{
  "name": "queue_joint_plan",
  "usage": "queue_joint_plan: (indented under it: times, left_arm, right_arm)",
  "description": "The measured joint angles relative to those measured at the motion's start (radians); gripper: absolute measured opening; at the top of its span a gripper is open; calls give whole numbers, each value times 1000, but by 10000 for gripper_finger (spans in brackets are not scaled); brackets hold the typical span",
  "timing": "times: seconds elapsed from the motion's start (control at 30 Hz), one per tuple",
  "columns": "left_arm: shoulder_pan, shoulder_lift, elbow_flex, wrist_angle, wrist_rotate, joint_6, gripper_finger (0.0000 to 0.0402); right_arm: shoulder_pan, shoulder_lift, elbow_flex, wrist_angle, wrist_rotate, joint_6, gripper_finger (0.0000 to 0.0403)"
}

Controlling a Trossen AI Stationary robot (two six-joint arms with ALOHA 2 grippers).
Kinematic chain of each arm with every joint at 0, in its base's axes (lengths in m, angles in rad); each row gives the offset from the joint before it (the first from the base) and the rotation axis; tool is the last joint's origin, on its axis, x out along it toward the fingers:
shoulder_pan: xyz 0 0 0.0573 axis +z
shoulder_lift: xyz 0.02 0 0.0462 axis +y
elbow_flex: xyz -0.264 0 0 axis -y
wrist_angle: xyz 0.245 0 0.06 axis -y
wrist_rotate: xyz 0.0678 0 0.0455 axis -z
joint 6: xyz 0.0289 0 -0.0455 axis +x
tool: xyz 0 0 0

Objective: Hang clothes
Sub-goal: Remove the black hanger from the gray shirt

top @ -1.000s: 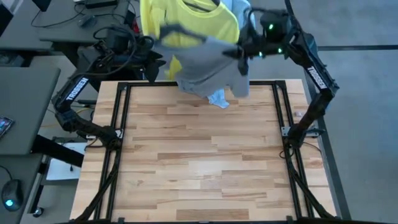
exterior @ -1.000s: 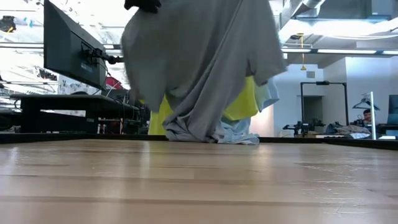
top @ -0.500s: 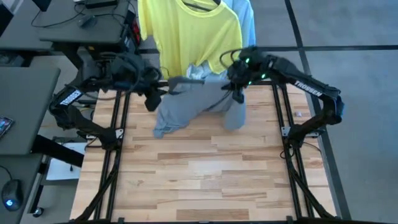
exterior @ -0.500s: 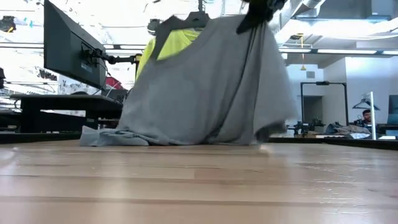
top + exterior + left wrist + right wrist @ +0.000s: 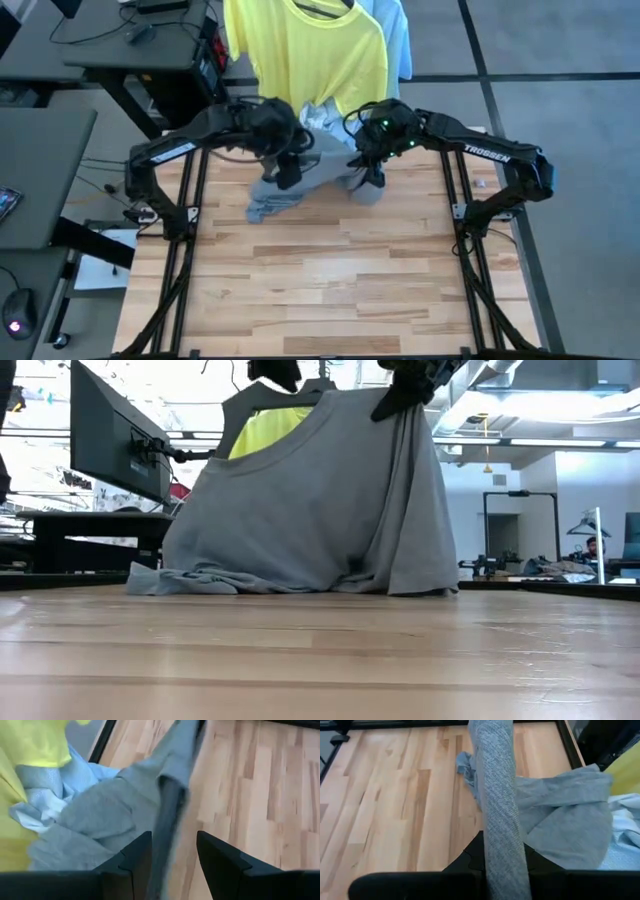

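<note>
As seen from above: my left gripper (image 5: 289,172) is open at the grey T-shirt and my right gripper (image 5: 367,168) holds it at the table's (image 5: 320,280) far edge. Neon-yellow T-shirt (image 5: 305,50) already hangs beyond the table; light-blue shirt (image 5: 322,112) hangs behind it.

Low view: grey T-shirt (image 5: 320,510) held up by one top corner, its hem pooled on the table (image 5: 320,660). Black hanger (image 5: 255,398) shows at its collar, the yellow shirt (image 5: 262,430) behind.

Left wrist view: my fingers (image 5: 135,855) stand apart around a fold of grey fabric (image 5: 167,810); they do not clamp it.

Right wrist view: my fingers (image 5: 475,852) closed on a taut grey band (image 5: 497,795).

Status, by my judgement: two garments hung, the grey in hand.
</note>
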Motion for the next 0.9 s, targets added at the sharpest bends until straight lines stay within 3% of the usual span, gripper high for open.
queue_joint_plan:
  times: [0.43, 0.57, 0.63, 0.8, 0.9]
  left_arm:
    - [56, 106, -4, -7, 16, 167, 139]
    - [56, 105, -3, 11, 3, 169, 103]
    - [57, 104, 8, 0, 3, 175, 80]
    - [64, 96, 42, -62, 16, 165, 80]
    - [68, 97, 43, -73, 14, 165, 78]
  right_arm:
    - [-4, 0, 0, 11, 3, 17, 20]
    - [-4, 1, 0, 10, -3, 20, 21]
    - [-3, 1, 2, 4, -7, 20, 38]
    - [-5, 1, 1, -87, 2, 13, 89]
    - [-10, 5, 1, -145, 9, 13, 97]
